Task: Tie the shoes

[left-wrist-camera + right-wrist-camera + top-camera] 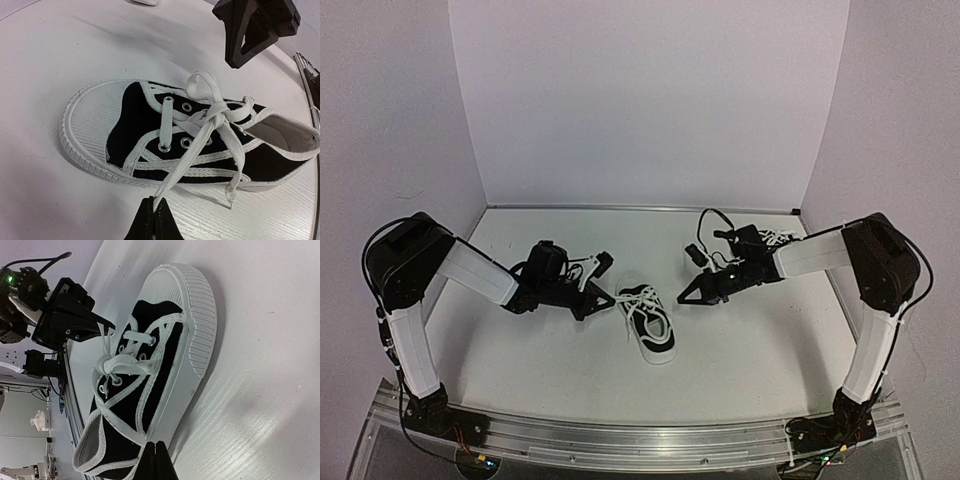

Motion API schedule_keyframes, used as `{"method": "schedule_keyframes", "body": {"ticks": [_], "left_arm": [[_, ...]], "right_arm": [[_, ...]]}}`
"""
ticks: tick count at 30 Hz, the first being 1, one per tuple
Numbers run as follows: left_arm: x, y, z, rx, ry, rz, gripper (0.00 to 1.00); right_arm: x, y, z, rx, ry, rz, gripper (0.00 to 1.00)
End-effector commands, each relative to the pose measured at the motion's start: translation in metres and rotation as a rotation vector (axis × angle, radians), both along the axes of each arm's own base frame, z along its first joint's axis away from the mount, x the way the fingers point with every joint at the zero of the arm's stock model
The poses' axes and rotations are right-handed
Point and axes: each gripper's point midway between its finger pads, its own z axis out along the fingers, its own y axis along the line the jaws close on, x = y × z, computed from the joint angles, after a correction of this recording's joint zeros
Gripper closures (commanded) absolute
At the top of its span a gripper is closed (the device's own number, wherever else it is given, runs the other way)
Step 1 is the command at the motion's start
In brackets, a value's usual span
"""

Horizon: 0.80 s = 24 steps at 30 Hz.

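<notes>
One small black canvas sneaker with a white rubber sole (650, 325) lies just ahead of the left gripper (153, 205), which is pressed together. A flat white lace (182, 161) meets its tip, but a pinch is unclear. The right gripper (157, 450), also pressed together and empty, sits just beside the sneaker's side.

A: What colours are on the shoe (131, 112)?
B: Black cloth with white edging, white laces (210, 117) and silvery eyelets (187, 106). The sole (80, 155) is white, ribbed in fine lines.
A: And the table (760, 345)?
B: White, with a faint wood grain.
A: The arms?
B: The left arm (475, 270) and the right arm (810, 255) match: white links, black joints. A green light (8, 277) glows on the left one.
</notes>
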Motion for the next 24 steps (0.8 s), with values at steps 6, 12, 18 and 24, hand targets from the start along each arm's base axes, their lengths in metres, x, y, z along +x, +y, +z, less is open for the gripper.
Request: {"method": "schedule_keyframes", "body": {"ticks": [6, 12, 18, 24], "left_arm": [[0.019, -0.015, 0.008, -0.025, -0.003, -0.021, 1.00], [0.025, -0.022, 0.008, -0.029, -0.007, -0.038, 1.00], [0.025, -0.022, 0.008, -0.026, -0.010, -0.043, 1.00], [0.024, -0.021, 0.010, -0.026, -0.009, -0.042, 1.00]], "right_arm": [[-0.029, 0.046, 0.004, 0.054, -0.011, 0.140, 1.00], [-0.043, 0.064, 0.013, 0.086, -0.007, 0.181, 1.00], [-0.047, 0.065, 0.018, 0.106, -0.001, 0.193, 1.00], [-0.034, 0.034, 0.036, 0.122, -0.028, 0.134, 0.63]]}}
